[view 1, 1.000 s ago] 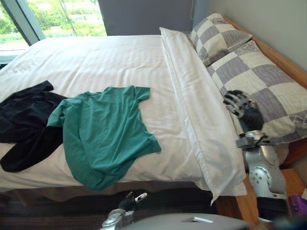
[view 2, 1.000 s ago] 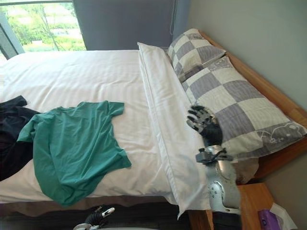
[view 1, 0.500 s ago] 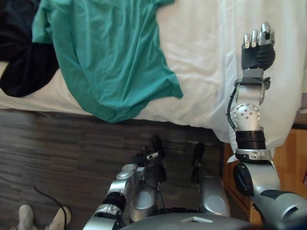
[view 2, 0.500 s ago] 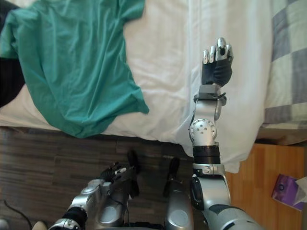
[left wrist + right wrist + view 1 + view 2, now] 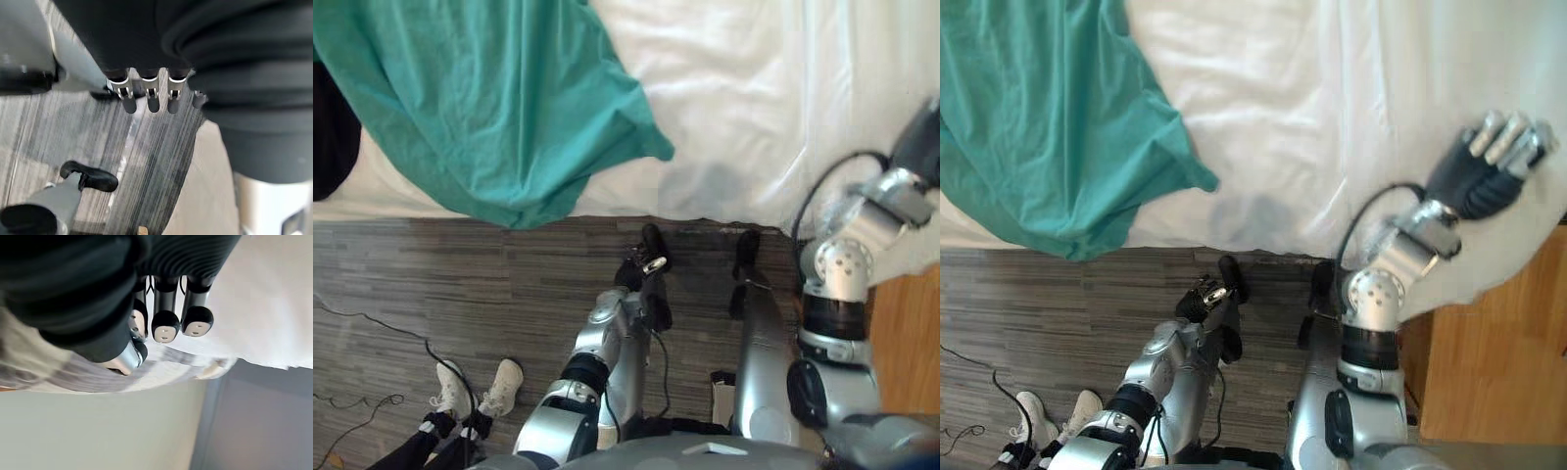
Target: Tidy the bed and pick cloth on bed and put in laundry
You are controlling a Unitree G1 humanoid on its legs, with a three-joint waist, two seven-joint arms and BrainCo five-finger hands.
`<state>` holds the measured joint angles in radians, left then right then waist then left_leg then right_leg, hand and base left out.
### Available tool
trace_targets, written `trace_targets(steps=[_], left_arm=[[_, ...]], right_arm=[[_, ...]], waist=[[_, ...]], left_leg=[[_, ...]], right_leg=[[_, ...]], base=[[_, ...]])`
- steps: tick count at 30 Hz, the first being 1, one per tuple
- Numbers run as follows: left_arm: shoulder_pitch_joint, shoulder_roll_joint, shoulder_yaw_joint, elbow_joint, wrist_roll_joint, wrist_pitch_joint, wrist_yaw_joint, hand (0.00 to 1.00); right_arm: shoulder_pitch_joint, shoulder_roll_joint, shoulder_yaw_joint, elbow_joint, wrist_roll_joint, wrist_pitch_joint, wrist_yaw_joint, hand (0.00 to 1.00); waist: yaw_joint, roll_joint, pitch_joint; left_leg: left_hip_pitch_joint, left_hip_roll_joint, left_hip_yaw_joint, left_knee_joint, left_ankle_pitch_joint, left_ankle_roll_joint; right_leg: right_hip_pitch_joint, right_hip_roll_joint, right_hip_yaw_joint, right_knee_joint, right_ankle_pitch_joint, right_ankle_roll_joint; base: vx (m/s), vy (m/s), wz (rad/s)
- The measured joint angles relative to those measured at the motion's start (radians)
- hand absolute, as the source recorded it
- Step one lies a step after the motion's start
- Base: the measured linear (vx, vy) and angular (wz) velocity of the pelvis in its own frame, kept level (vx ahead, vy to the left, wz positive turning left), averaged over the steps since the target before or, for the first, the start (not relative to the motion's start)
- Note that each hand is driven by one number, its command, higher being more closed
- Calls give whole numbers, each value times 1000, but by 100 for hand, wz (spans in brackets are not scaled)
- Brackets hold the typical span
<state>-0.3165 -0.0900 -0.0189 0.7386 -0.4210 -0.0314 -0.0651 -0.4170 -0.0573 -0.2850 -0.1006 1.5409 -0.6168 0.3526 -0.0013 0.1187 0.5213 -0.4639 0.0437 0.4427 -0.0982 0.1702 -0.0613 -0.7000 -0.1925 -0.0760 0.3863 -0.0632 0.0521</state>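
Right hand [image 5: 1484, 166] over white duvet [image 5: 1283, 117], fingers loose, empty.
Green shirt [image 5: 489, 98] well to its left; left hand [image 5: 1201, 294] hangs slack below.

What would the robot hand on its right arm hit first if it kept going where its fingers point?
The right robot hand would probably meet the white bedding first, with the checked pillow just beyond; depth is hard to judge.

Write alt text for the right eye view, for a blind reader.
A green T-shirt lies across the near edge of a white bed. The robot's right hand is over the bedding, open; its left hand hangs above the wooden floor.
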Motion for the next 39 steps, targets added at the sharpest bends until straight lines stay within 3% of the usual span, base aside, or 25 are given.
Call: trace_targets(steps=[3, 5, 7, 11, 12, 17, 21, 22, 24, 26, 29, 35, 38, 39], left_arm=[[4, -5, 16, 0, -3, -25, 0, 0], [9, -6, 31, 0, -5, -36, 0, 0], [19, -2, 34, 6, -24, -44, -1, 0], [26, 2, 63, 41, -30, -44, -18, 0], [32, 3, 79, 41, -38, -39, -21, 0], [101, 29, 140, 100, -25, 11, -47, 0], [209, 56, 159, 110, 35, 71, -63, 0], [245, 63, 184, 113, 84, 95, -69, 0], [286, 66, 212, 124, 141, 104, -77, 0], [311, 62, 223, 162, 181, 106, -88, 0], [361, 53, 227, 204, 249, 94, -91, 0], [381, 49, 237, 218, 293, 27, -79, 0], [389, 60, 225, 214, 273, 21, -16, 0], [389, 64, 224, 187, 260, 21, 10, 0]], right_arm=[[156, 20, -35, 18, 41, 9, 20, 100], [252, 28, -49, 64, 58, 39, 36, 100], [349, 47, -70, 131, 56, 91, 41, 100], [434, 40, -73, 267, 28, 187, 62, 100], [456, 42, -78, 316, 2, 216, 66, 0], [539, 49, -92, 467, -187, 295, 66, 0], [621, 48, -51, 645, -765, 334, -59, 0], [630, 49, -18, 736, -960, 344, -103, 0], [629, 56, 10, 836, -1192, 348, -154, 0], [632, 58, 31, 900, -1335, 360, -184, 0], [639, 65, 53, 952, -1369, 405, -200, 0], [626, 75, 56, 994, -1409, 451, -195, 0], [604, 61, 61, 1018, -1410, 479, -163, 0], [589, 48, 61, 1023, -1416, 486, -157, 0]], waist=[[-16, -3, 2], [-40, -3, 2], [-61, -7, 3], [-68, -26, -5], [-68, -41, -15], [-63, -125, -135], [-46, -154, -271], [-34, -154, -321], [-29, -141, -362], [-18, -122, -386], [-10, -109, -408], [-8, -129, -435], [0, -132, -416], [0, -144, -399]], left_leg=[[34, 0, 38, 0, -10, -11], [61, 2, 47, -1, -16, -13], [120, 10, 61, -2, -35, -11], [216, 28, 109, -5, -68, -3], [242, 35, 140, -6, -76, -5], [324, 46, 156, -5, -94, 17], [417, 51, 156, 0, -91, 17], [449, 56, 154, -1, -100, 3], [494, 57, 149, -2, -107, -7], [531, 57, 144, -6, -113, -15], [578, 58, 119, -7, -115, -18], [618, 62, 85, -7, -119, -18], [627, 69, 96, 40, -158, -3], [563, 93, 82, 207, -234, -5]], right_leg=[[10, 8, 33, 4, -2, 1], [31, 10, 37, 4, -7, 0], [87, 18, 38, -1, -16, 0], [193, 33, 40, -38, -20, 0], [221, 34, 37, -48, -22, 3], [346, 35, 5, -109, -31, 12], [519, 31, -65, -203, -32, 14], [571, 35, -84, -229, -32, 14], [641, 36, -108, -255, -32, 14], [691, 36, -131, -272, -34, 18], [757, 36, -160, -286, -44, 25], [806, 45, -180, -285, -67, 20], [807, 41, -146, -253, -86, 18], [775, 18, -138, -178, -126, 24]], base=[[50, -25, -38], [71, -34, -24], [92, -48, -22], [91, -42, -24], [157, -45, -2], [183, -31, 7], [232, -26, 37], [198, -40, 20], [154, -24, 20], [83, -10, 11], [36, -16, 17], [-74, -17, 11], [-111, 17, -17], [-115, -16, -2]])
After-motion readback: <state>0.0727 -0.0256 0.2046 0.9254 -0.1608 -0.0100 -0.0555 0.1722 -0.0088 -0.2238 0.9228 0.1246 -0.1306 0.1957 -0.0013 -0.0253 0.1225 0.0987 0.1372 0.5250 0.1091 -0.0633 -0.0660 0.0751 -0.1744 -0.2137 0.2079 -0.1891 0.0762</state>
